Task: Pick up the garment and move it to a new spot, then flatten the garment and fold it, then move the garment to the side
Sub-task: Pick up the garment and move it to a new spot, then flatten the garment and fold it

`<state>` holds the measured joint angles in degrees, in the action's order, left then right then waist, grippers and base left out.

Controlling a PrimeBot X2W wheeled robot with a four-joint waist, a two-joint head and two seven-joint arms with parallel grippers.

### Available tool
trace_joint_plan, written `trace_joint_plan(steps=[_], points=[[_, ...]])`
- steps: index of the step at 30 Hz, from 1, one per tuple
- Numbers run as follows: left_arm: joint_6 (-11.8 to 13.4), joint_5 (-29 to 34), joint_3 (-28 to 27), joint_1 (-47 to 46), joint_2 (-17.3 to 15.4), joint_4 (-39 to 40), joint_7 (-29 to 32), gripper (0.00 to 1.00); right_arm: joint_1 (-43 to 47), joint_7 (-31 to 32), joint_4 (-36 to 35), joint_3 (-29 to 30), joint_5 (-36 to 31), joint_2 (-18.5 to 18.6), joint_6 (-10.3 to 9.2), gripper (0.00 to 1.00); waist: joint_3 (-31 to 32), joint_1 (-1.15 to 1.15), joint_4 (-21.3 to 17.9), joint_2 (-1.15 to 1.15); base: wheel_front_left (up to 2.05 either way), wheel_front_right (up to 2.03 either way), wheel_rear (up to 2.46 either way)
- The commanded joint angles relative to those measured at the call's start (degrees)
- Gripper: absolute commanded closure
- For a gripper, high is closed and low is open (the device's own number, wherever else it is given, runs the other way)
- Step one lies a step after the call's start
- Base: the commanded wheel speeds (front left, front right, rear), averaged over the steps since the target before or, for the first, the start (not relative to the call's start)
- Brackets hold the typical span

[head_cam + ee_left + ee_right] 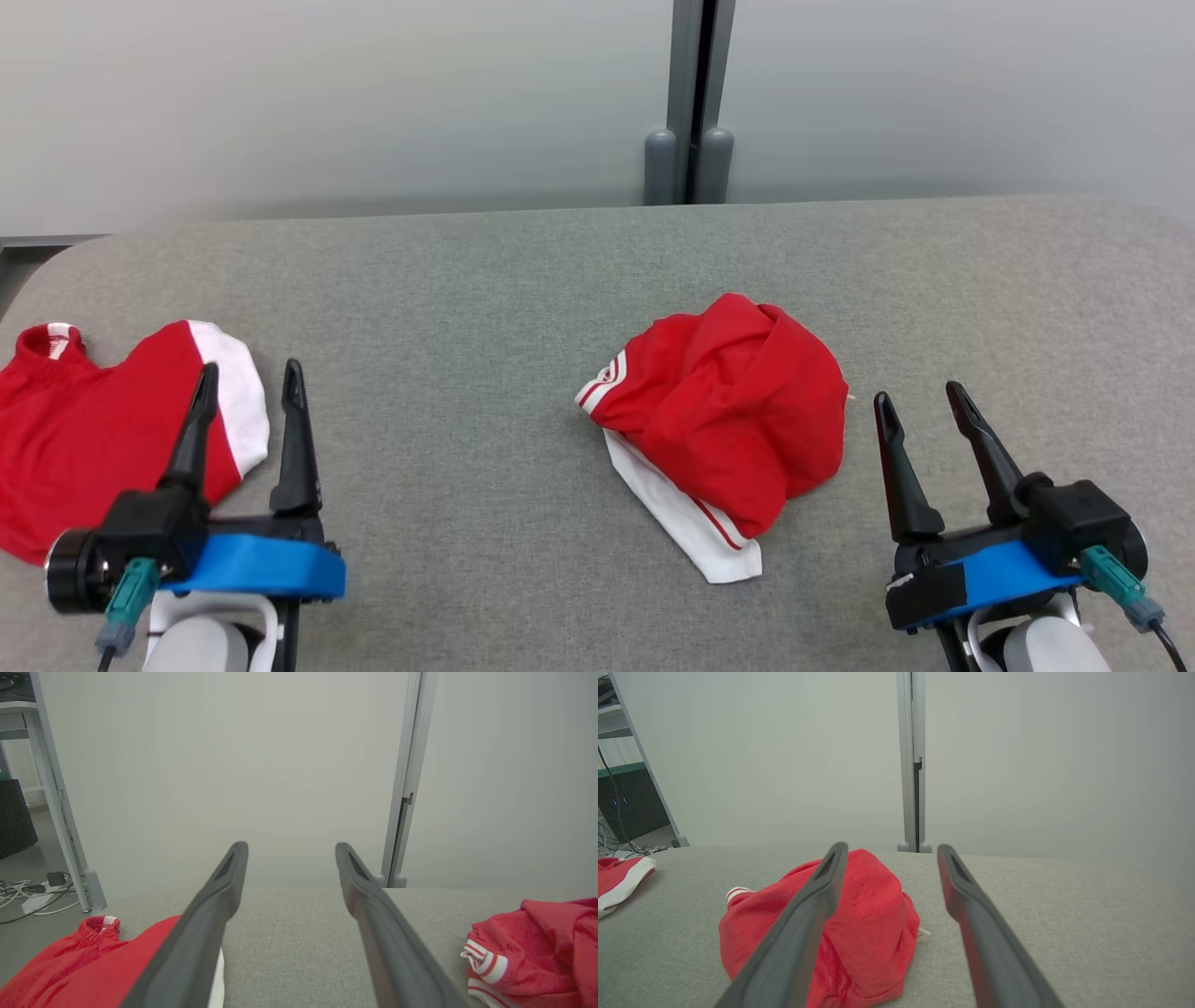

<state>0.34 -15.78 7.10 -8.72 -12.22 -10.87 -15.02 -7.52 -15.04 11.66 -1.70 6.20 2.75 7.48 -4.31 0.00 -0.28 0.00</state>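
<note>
- Crumpled red garment [728, 411] lies bunched in a heap on the grey fabric table [467, 280], just to the left of the right gripper [919, 392] and level with its fingertips.
- We see white trim with red stripes poking out of the heap on the side facing away from the right gripper, and a white strip trailing back towards the robot.
- We find the right gripper with its two dark fingers spread wide and nothing between them. Its left finger crosses in front of the heap in the right wrist view, while its right finger stands over bare table.
- We cannot tell whether that left finger touches the cloth.
- We find the left gripper [250, 367] spread wide too — nothing is pinched between its fingers.
- A flat red garment [84, 439] lies spread out under and to the left of the left gripper. Its white band sits beneath the left finger, and its ribbed red opening lies further left.
- We see the left gripper's right finger over bare table, just beside that white band.
- The heap sits well to the right of the left gripper — between the two grippers, nearer the right one.
- Beyond both sets of fingertips we see pale wall panels joined by a grey post [691, 93].
</note>
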Motion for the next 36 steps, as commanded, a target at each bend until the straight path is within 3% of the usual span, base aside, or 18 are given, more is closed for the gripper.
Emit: trace_joint_plan(steps=[1, 14, 31, 36], points=[[-0.5, 0.8, -0.9, 1.3, 0.2, 0.5, -0.2, 0.00, 1.1, -0.2, 0.2, 0.2, 0.0, 0.2, 0.03, 0.00, 0.3, 0.00, 0.3, 0.00, 0.00, 0.00, 0.00], [-2.6, 4.3, -6.4, 9.9, 4.2, 1.3, -0.2, 0.00, 2.9, -0.2, 2.7, 0.6, -0.7, 0.2, 0.03, 0.00, 3.1, 0.00, 1.9, 0.00, 0.00, 0.00, 0.00], [-5.2, 7.3, -9.3, 9.0, 6.3, -0.5, -0.2, 0.00, 2.2, -0.2, 4.1, 0.1, -1.0, 0.2, 0.03, 0.00, 3.3, 0.00, 1.4, 0.00, 0.00, 0.00, 0.00], [-6.4, 7.8, -7.4, 7.6, 6.7, -0.9, -0.2, 0.00, 1.8, -0.2, 4.1, -0.1, -1.0, 0.2, 0.03, 0.00, 3.0, 0.00, 1.0, 0.00, 0.00, 0.00, 0.00]])
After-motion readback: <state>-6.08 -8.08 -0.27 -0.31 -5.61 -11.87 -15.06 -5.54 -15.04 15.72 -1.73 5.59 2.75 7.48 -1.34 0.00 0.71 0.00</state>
